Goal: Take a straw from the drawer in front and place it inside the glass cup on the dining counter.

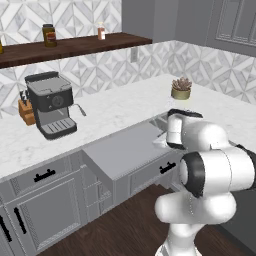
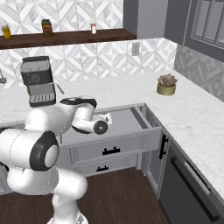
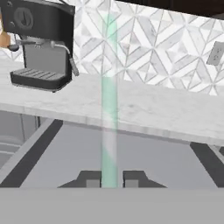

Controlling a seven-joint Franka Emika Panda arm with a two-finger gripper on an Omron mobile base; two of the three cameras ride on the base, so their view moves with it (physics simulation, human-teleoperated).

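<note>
A thin, translucent pale-green straw [image 3: 109, 105] stands upright between my fingertips [image 3: 92, 180], and my gripper [image 3: 109, 180] is shut on its lower end. The hand is level and faces the tiled back wall, low over the open grey drawer [image 3: 153, 157]. From the base views, the drawer [image 1: 125, 150] [image 2: 129, 120] is pulled out from under the marble kitchen counter [image 1: 115, 107], with my wrist [image 2: 94, 122] over its inside. My own arm hides the fingers in both base views. The glass cup and the dining counter are out of view.
A black coffee machine [image 1: 50, 102] [image 2: 39, 81] [image 3: 39, 43] stands on the counter behind the drawer, left of the straw. A knife block [image 1: 25, 111] sits further left. A potted succulent [image 1: 181, 89] [image 2: 166, 85] is at the right corner. A brown shelf [image 1: 75, 46] with jars runs above.
</note>
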